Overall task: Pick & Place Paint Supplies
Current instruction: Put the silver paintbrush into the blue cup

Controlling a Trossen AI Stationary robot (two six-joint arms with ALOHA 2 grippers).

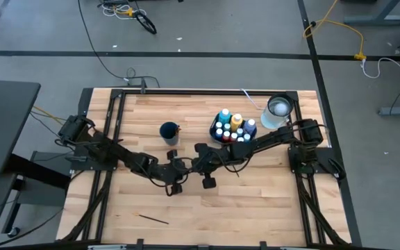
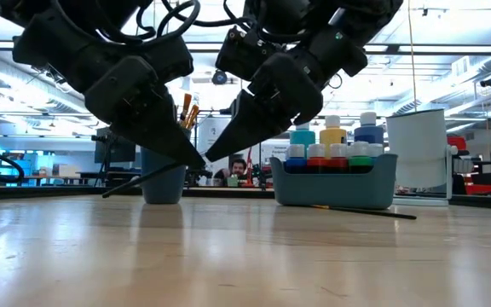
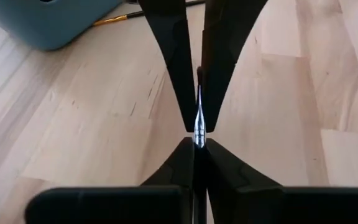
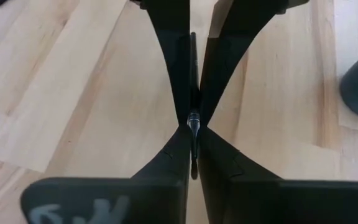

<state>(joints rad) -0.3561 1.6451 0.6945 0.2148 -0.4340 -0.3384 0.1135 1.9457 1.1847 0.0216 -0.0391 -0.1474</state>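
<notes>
Both hands meet tip to tip at the tabletop (image 1: 269, 208) centre, the left hand (image 3: 199, 134) and the right hand (image 4: 193, 121) each pinched shut on one thin paintbrush (image 2: 143, 179) lying along 9-to-3 o'clock between them.

My two grippers meet tip to tip over mid-table, left gripper (image 3: 197, 142) and right gripper (image 4: 192, 127) both clamped on one thin dark-handled paintbrush (image 3: 199, 121), so nothing passes between them. Behind them stand a small blue cup of brushes (image 1: 169, 131) and a grey-blue caddy of white-capped paint bottles (image 1: 232, 128), with a gap between. A clear round container (image 1: 278, 110) blocks the far right corner. Near me the wooden tabletop (image 1: 255, 201) lies open, save one loose brush (image 1: 154, 219).
</notes>
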